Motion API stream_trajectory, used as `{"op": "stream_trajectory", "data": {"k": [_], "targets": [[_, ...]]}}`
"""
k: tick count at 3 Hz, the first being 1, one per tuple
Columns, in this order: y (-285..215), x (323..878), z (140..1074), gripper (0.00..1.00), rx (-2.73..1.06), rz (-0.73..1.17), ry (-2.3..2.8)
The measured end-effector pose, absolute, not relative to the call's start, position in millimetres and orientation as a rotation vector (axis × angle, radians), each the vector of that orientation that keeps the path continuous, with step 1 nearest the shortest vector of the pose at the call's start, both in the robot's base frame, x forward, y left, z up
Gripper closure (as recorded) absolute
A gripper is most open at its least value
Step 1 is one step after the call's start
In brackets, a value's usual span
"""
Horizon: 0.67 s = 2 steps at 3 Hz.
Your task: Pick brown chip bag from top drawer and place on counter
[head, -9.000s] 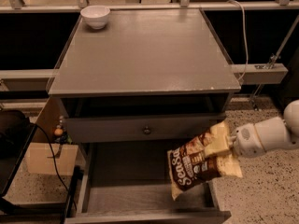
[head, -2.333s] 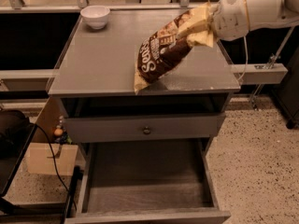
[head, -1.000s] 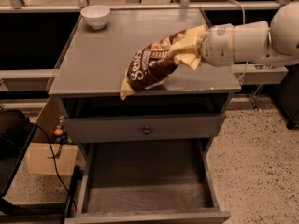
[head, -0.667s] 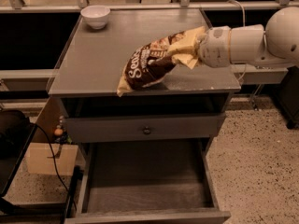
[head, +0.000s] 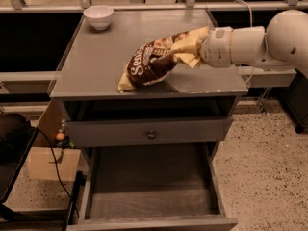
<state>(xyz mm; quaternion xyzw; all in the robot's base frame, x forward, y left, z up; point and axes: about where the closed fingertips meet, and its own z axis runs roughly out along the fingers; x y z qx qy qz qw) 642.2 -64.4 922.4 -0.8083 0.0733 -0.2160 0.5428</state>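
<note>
The brown chip bag (head: 151,64) lies slanted on the counter (head: 96,57), its lower cream end touching near the front edge and its upper end raised. My gripper (head: 193,47) comes in from the right and is shut on the bag's upper cream-yellow end, just above the counter's right side. The crumpled bag end hides the fingertips. The lower drawer (head: 149,191) stands pulled open below, with its grey floor bare.
A white bowl (head: 98,17) sits at the counter's back left corner. A closed drawer front with a small round knob (head: 151,134) lies between the counter and the open drawer. A cardboard box (head: 48,162) and a black cable (head: 53,153) are on the floor at left.
My gripper has carried the bag up from the drawer to over the counter, then lowered it and moved it left. The bag's lower end now rests on the counter.
</note>
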Motion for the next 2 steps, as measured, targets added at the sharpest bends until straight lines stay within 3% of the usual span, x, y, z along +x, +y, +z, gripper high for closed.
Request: {"op": "stream_trajectory", "data": {"k": [2], "targets": [[-59,664,911,1.0,-1.891,-0.525,0.184]]}}
